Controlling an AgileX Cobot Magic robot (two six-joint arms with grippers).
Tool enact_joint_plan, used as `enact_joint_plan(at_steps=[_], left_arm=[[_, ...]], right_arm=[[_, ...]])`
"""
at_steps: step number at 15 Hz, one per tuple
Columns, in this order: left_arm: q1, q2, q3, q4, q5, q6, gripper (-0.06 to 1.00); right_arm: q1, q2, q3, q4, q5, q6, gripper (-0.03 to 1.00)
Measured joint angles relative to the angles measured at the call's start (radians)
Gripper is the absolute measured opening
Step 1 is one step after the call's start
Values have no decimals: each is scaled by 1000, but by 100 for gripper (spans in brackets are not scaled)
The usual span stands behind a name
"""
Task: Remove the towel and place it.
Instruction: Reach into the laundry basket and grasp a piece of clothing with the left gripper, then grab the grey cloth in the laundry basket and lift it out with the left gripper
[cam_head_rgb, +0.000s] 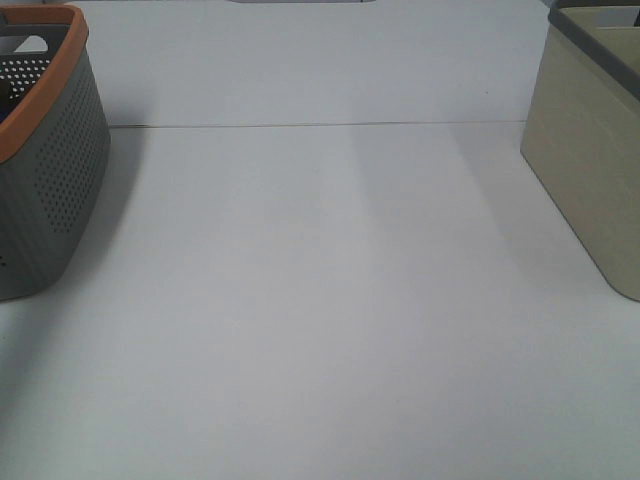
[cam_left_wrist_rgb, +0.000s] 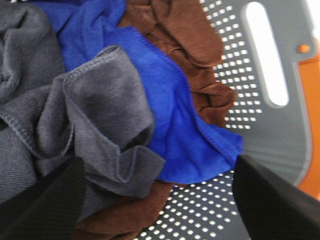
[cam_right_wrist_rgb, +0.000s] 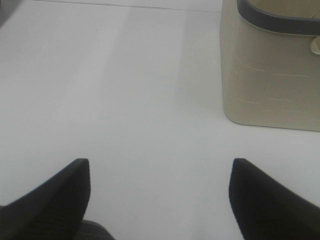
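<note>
At the far left stands a grey perforated basket (cam_head_rgb: 60, 170) with an orange rim. Inside it, the left wrist view shows the charcoal towel (cam_left_wrist_rgb: 100, 110) crumpled on a heap beside a blue cloth (cam_left_wrist_rgb: 165, 100) and a brown cloth (cam_left_wrist_rgb: 185, 35). The left gripper (cam_left_wrist_rgb: 157, 167) hangs over the heap with its jaws wide apart, one finger by the towel's fold. The white table (cam_head_rgb: 320, 300) spreads across the middle. The right gripper (cam_right_wrist_rgb: 160, 167) hovers above it, jaws apart, near the beige basket (cam_head_rgb: 590, 150) at the right
</note>
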Motion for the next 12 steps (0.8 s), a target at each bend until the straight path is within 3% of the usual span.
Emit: enact_joint_plan(at_steps=[7, 12], left_arm=[[0, 89, -4, 29, 5, -107, 74], [0, 101, -4, 120, 3, -222, 72]], right_arm=[[0, 0, 0, 0, 0, 11, 76], [0, 0, 0, 0, 0, 17, 76]])
